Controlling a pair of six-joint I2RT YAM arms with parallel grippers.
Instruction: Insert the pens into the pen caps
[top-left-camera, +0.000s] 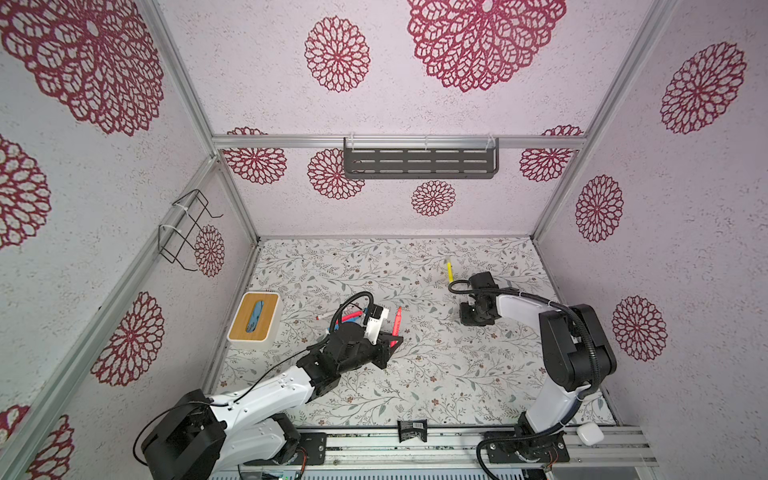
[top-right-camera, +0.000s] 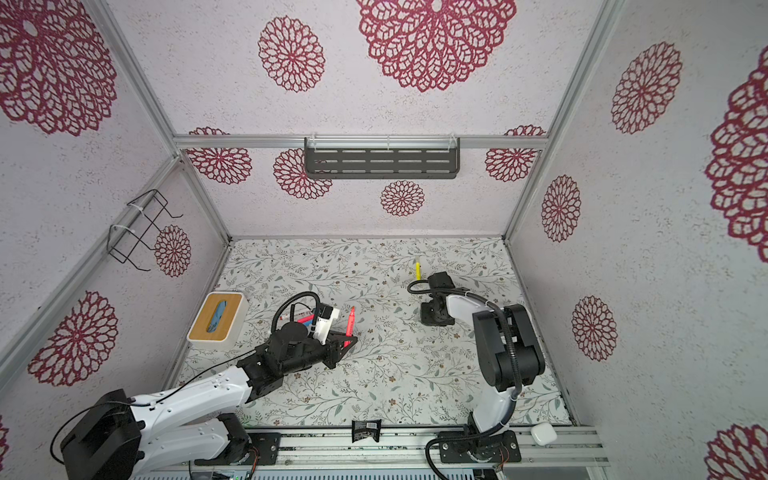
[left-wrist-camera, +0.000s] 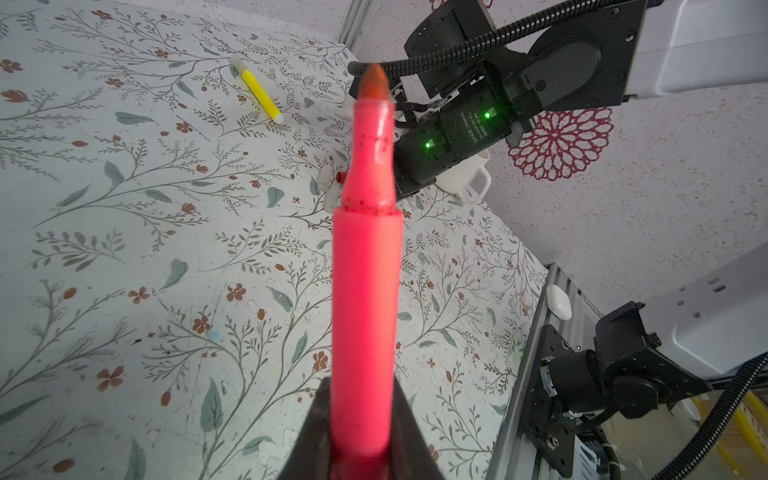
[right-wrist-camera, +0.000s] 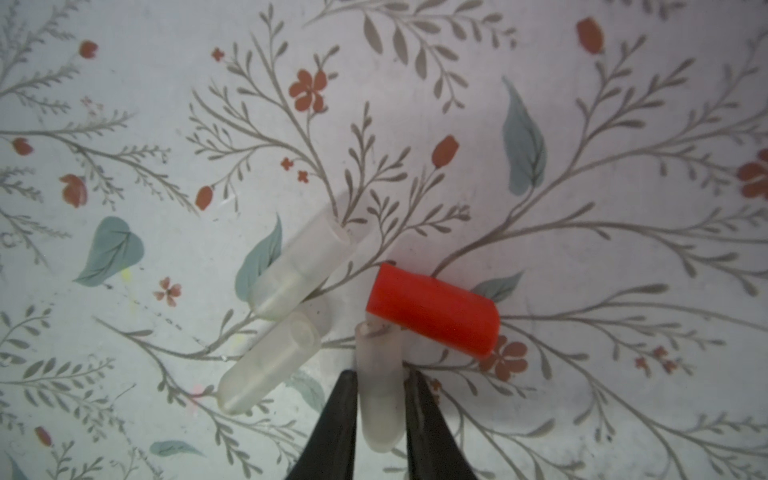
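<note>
Your left gripper (left-wrist-camera: 361, 388) is clamped on the red pen (left-wrist-camera: 365, 291). Your right gripper (right-wrist-camera: 380, 376) is closing on a clear cap (right-wrist-camera: 380, 415) just beside the red cap (right-wrist-camera: 432, 311).

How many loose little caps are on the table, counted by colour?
Clear caps: 3 (one sits between the jaws of the right gripper)
Red cap: 1
Total: 4

A wood-lidded tissue box (top-left-camera: 254, 316) rests on the floral table (top-left-camera: 432, 374)
</note>
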